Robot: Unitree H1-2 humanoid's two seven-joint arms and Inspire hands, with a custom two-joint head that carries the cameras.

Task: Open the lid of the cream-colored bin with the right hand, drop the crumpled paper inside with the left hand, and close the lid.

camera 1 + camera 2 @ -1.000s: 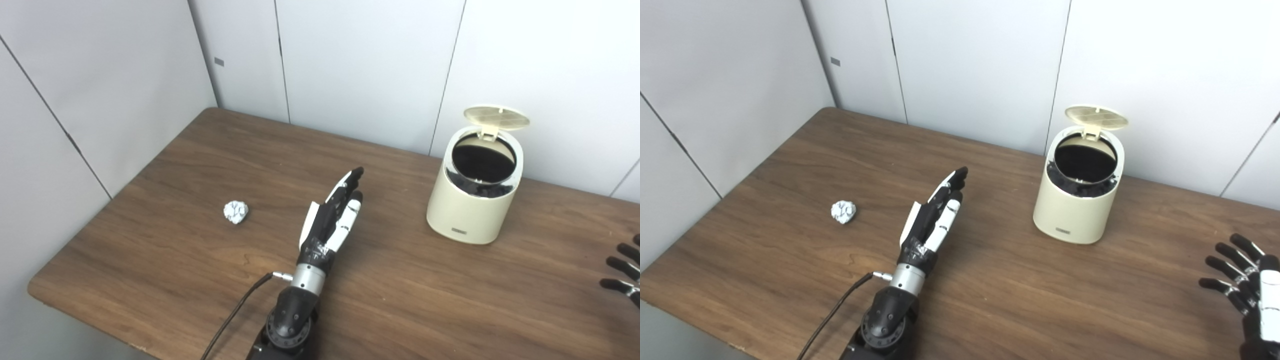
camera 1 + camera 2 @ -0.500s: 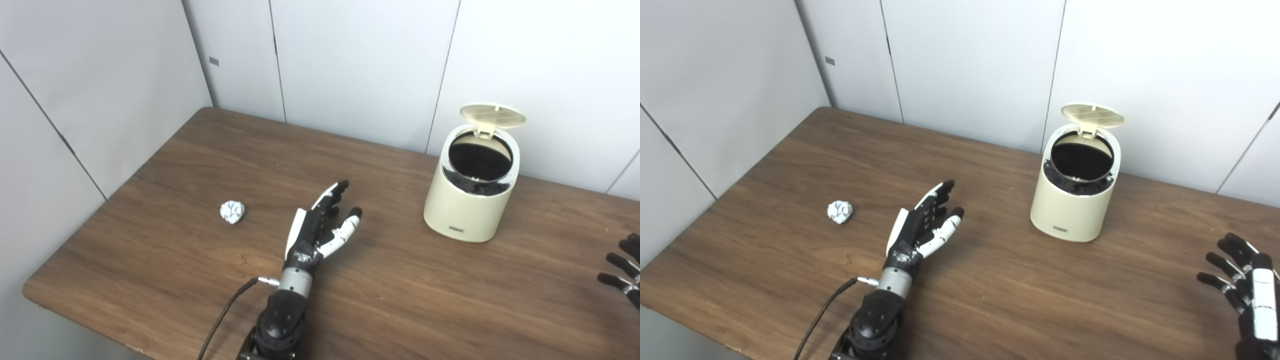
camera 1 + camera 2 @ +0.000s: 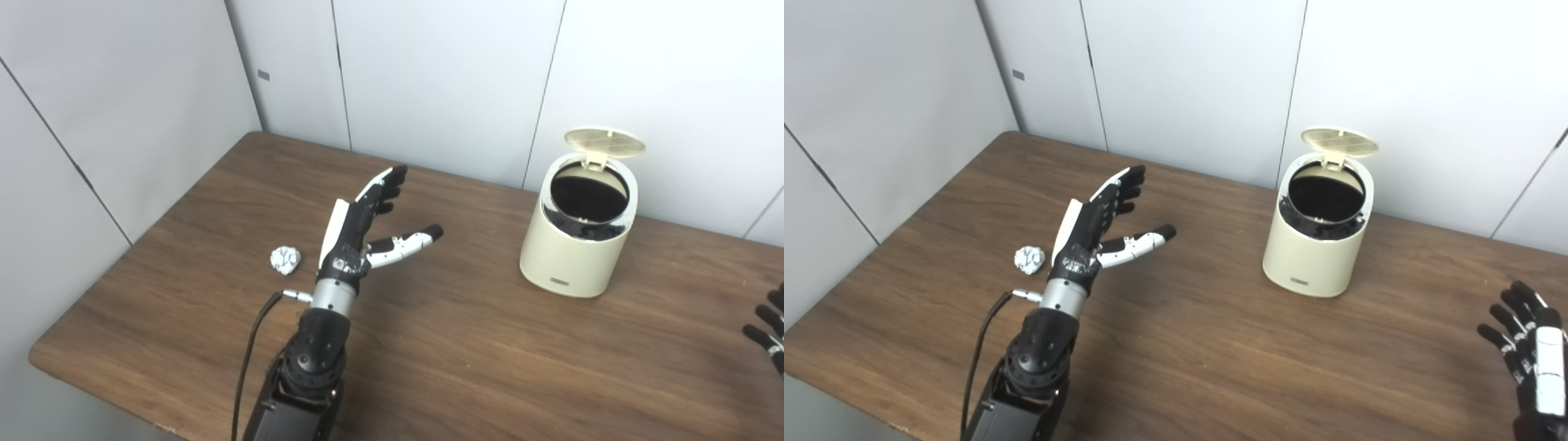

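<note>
— Wood-grain brown is most of what you see, operator: the table (image 3: pixel 490 367) fills the frame, with pale wall panels (image 3: pixel 429 73) behind it. What stands on it?

— Your cream-colored bin (image 3: pixel 576 245) stands upright toward the far right, near the wall. Its lid (image 3: pixel 604 139) is tipped up and back on its hinge, so you look straight into the dark inside.

— And your arms?

— Your left arm (image 3: pixel 312 361) rises from the bottom edge, a dark cable (image 3: pixel 248 349) running along its left side. Your left hand (image 3: pixel 1096 223) is raised above the table, well to the left of the bin, palm facing right. Its fingers (image 3: pixel 1124 184) are stretched out and pointing away from you, the thumb (image 3: pixel 1142 239) spread wide to the right. It holds nothing.

— The right one?

— Your right hand (image 3: pixel 1534 355) sits low at the right edge, well apart from the bin, partly cut off in both views. Its fingers are spread and it grips nothing.

— Where is the paper?

— Your crumpled paper (image 3: pixel 285 259) lies on the table just left of your left wrist, not touched by either hand.
</note>
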